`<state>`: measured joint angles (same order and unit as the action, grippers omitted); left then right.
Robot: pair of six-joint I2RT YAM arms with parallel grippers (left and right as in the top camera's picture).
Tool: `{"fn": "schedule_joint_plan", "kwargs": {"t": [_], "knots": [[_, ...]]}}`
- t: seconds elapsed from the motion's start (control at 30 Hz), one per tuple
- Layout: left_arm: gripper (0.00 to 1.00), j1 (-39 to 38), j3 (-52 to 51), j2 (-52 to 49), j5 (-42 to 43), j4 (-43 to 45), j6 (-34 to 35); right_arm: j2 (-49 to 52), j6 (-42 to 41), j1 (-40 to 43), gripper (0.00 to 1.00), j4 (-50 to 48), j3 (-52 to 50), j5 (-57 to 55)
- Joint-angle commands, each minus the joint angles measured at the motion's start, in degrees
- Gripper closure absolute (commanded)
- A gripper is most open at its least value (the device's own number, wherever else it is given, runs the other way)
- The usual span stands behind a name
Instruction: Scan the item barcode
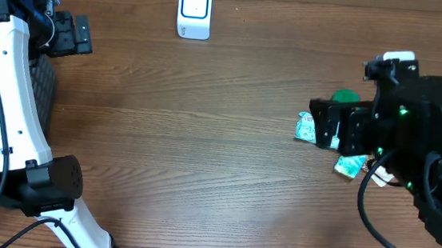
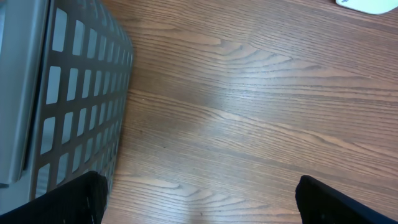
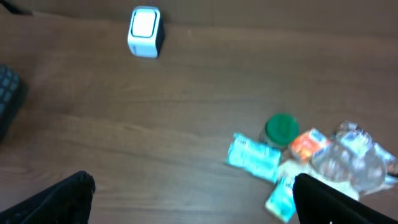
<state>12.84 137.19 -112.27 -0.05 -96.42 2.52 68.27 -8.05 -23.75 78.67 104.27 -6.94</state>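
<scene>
A white scanner (image 1: 194, 11) with a blue face stands at the table's back middle, also in the right wrist view as the scanner (image 3: 144, 31). A small heap of items lies at the right: a light-blue packet (image 3: 253, 157), a green lid (image 3: 282, 128), an orange packet (image 3: 308, 146), a teal packet (image 3: 281, 198) and clear plastic (image 3: 351, 158). No barcode shows. My right gripper (image 1: 317, 124) hovers open over the blue packet (image 1: 306, 128), holding nothing. My left gripper (image 1: 76, 35) is open and empty at the far left, above bare wood (image 2: 205, 124).
A grey perforated basket (image 2: 74, 93) stands at the left edge, just beside my left gripper's left finger (image 2: 62, 202). The same basket (image 1: 44, 84) shows under the left arm from overhead. Brown wooden tabletop (image 1: 204, 138) stretches between the two arms.
</scene>
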Motion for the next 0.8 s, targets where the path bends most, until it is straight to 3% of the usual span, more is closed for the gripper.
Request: {"fn": "schedule_joint_plan", "kwargs": {"t": [0.0, 0.4, 0.77], "knots": [[0.01, -0.22, 0.11, 0.20, 0.04, 0.04, -1.07, -5.25, 6.86, 4.66, 0.00, -6.21, -6.08, 6.99], [0.00, -0.22, 0.11, 0.20, 0.04, 0.04, -1.07, -30.08, 6.80, 16.02, 0.00, -43.85, -47.82, 9.75], [0.00, -0.11, 0.11, 0.20, 0.04, 0.04, -1.07, -50.34, 6.62, 17.55, 0.00, -74.71, -84.80, 11.50]]}}
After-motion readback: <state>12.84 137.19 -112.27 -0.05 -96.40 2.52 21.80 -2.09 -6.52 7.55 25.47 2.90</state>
